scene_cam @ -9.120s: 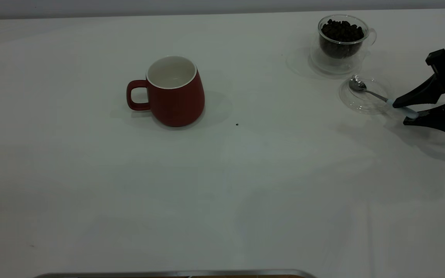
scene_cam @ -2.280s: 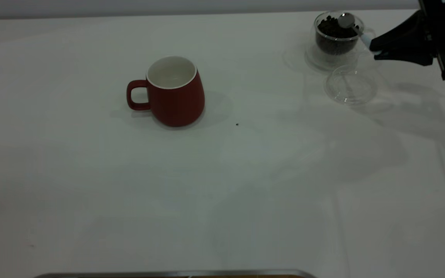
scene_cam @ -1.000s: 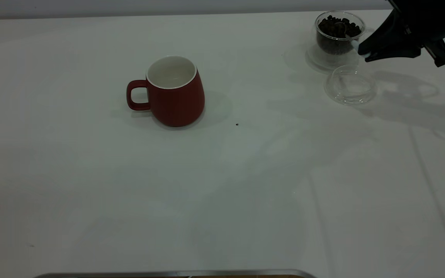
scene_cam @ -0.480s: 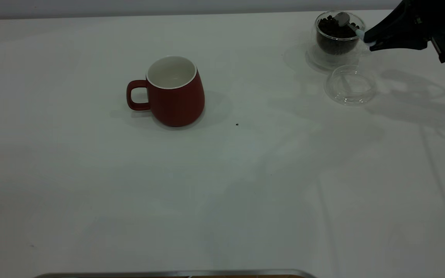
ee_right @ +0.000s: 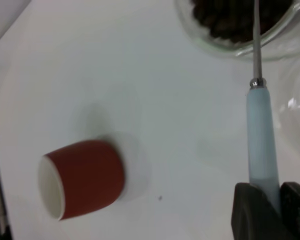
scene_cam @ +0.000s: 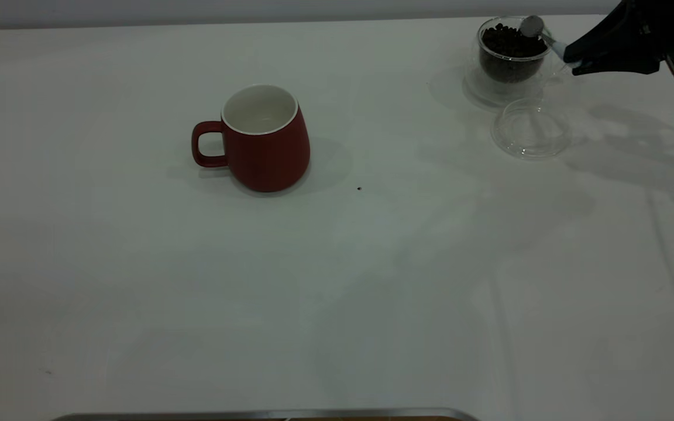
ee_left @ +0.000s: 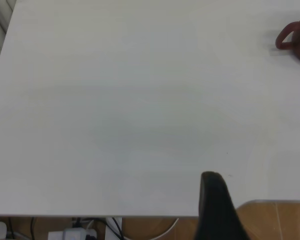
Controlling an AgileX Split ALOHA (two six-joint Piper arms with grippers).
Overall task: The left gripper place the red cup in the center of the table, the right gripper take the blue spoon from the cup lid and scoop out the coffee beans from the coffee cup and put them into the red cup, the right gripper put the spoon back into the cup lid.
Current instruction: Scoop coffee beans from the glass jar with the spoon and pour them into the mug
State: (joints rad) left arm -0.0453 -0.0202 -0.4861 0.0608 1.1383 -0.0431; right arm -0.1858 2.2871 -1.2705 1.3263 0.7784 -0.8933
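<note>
The red cup [scene_cam: 264,139] stands upright near the middle of the table [scene_cam: 337,280], handle to the left; it also shows in the right wrist view [ee_right: 82,177]. The coffee cup [scene_cam: 511,52] with coffee beans [scene_cam: 509,40] stands at the far right, the empty cup lid [scene_cam: 530,128] just in front of it. My right gripper [scene_cam: 571,57] is shut on the blue spoon's handle [ee_right: 262,145]; the spoon's bowl [scene_cam: 531,26] is raised over the cup's right rim. My left gripper [ee_left: 215,200] is off the table's near edge; only one finger shows.
A tiny dark speck [scene_cam: 359,188] lies right of the red cup. A metal strip [scene_cam: 267,414] runs along the near table edge. Cables and a power strip [ee_left: 75,232] lie below the table edge in the left wrist view.
The spoon dipped into the beans a second ago, then rose. It now sits higher and further right over the cup rim, as my right gripper pulled back right.
</note>
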